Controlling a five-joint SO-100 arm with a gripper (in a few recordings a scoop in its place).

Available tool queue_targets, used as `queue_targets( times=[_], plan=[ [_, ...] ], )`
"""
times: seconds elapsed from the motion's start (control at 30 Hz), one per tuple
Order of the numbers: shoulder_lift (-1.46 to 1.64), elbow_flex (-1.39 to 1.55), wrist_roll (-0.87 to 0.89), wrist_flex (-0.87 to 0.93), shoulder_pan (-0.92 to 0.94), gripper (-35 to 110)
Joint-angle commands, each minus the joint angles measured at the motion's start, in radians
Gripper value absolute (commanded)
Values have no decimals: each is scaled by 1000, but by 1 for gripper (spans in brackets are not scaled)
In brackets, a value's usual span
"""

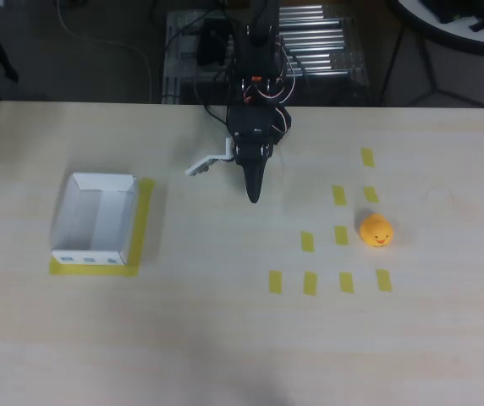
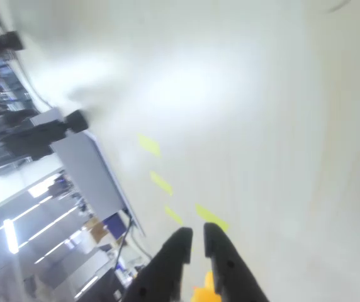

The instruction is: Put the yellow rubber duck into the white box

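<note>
Pale wood table (image 1: 225, 338) carries the white box (image 1: 95, 220) at nine o'clock in the overhead view, the black arm's gripper (image 1: 254, 196) near centre with its fingers nearly together and gripping nothing, and the yellow duck (image 1: 376, 229) at three o'clock among yellow tape marks (image 1: 308, 241), well apart from both. The reach should swing toward three o'clock, part the fingers wide, then descend squarely over the rounded toy.
</note>
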Motion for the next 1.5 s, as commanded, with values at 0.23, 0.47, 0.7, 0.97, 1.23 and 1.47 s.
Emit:
queue_targets(
  times=[0.23,0.47,0.7,0.97,1.23,1.47],
  plan=[
    [-288,-425,-26,51,-29,0],
    [-485,-709,-195,186,-80,0],
    [-721,-992,-411,385,-156,0],
    [-913,-1163,-495,552,-199,11],
    [-1023,-1129,-658,529,-304,34],
    [-1173,-1192,-660,574,-419,35]
  ],
)
